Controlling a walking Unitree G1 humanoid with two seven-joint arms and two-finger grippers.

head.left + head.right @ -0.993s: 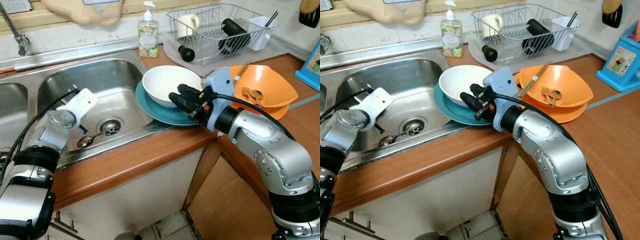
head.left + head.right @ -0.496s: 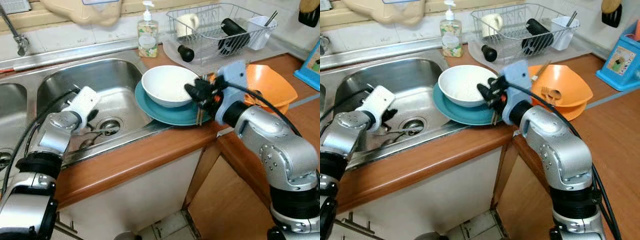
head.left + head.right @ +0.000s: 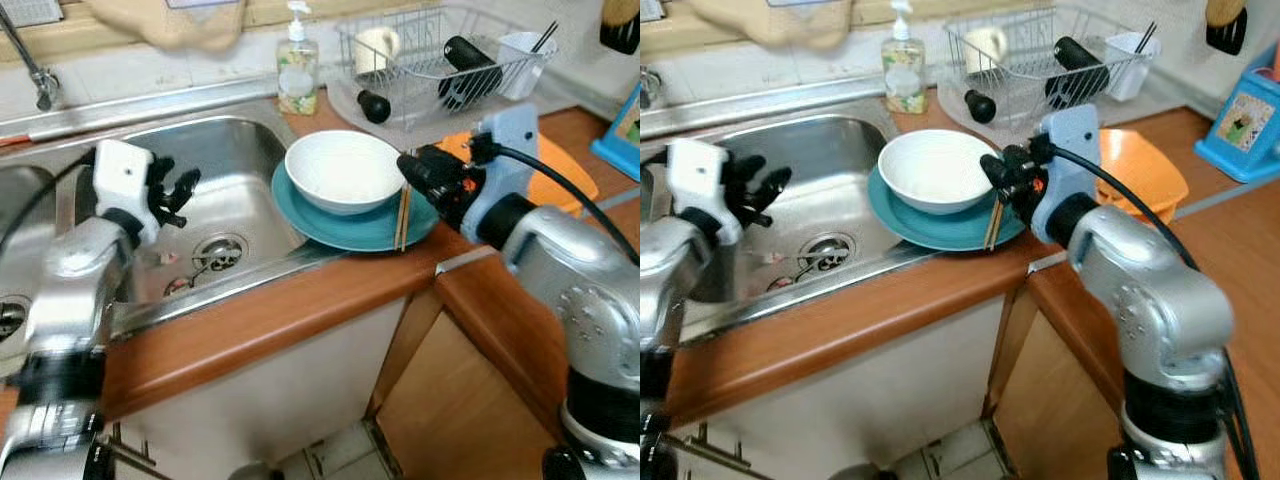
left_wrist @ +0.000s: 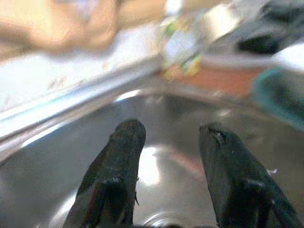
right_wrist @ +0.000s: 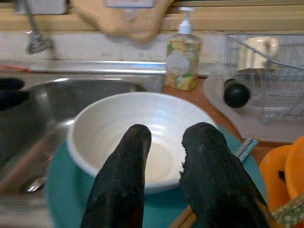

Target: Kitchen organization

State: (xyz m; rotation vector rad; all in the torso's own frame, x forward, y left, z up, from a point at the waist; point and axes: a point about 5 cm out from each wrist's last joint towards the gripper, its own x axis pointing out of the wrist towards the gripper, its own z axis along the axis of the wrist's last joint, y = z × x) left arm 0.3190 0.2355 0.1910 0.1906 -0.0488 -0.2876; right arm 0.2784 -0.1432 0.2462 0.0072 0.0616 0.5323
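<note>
A white bowl [image 3: 343,170] sits on a teal plate [image 3: 340,228] at the counter edge beside the sink [image 3: 235,145]. A pair of wooden chopsticks [image 3: 400,218] rests on the plate's right side. My right gripper [image 3: 412,168] hovers just right of the bowl, above the chopsticks. It is open by a narrow gap [image 5: 164,137] with nothing between its tips. My left gripper [image 3: 172,190] is raised over the sink basin, open and empty [image 4: 173,133]. A spoon [image 3: 185,283] lies near the drain.
Orange bowls [image 3: 572,182] with cutlery are stacked behind my right wrist. A wire dish rack [image 3: 440,60] holding a mug and a black bottle stands at the back. A soap bottle [image 3: 296,65] and a tap [image 3: 35,80] line the wall.
My right gripper has drawn back to the right from the plate's front, and the chopsticks now rest on the plate. My left gripper has lifted from the sink bottom and turned upward.
</note>
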